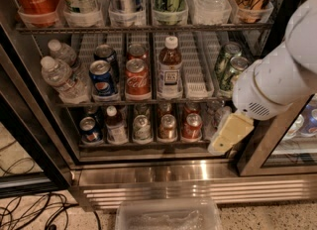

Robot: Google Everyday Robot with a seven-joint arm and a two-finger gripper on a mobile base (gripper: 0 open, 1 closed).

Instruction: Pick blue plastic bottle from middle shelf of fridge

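Note:
The blue plastic bottle [170, 68] has dark brown liquid, a white cap and a white label. It stands upright at the front of the middle shelf [192, 70], in a white ribbed lane near the centre of the fridge [198, 173]. My gripper [223, 140] is a cream-coloured piece at the end of a thick white arm [277, 75]. It hangs in front of the lower right of the open fridge, below and to the right of the bottle. It is well apart from the bottle and holds nothing that I can see.
On the middle shelf a Coke can [137, 78], a Pepsi can [102, 78] and water bottles [62, 78] stand left of the bottle, green cans [229, 69] to its right. More cans fill the shelf below. A clear bin [168, 216] and cables [29, 209] lie on the floor.

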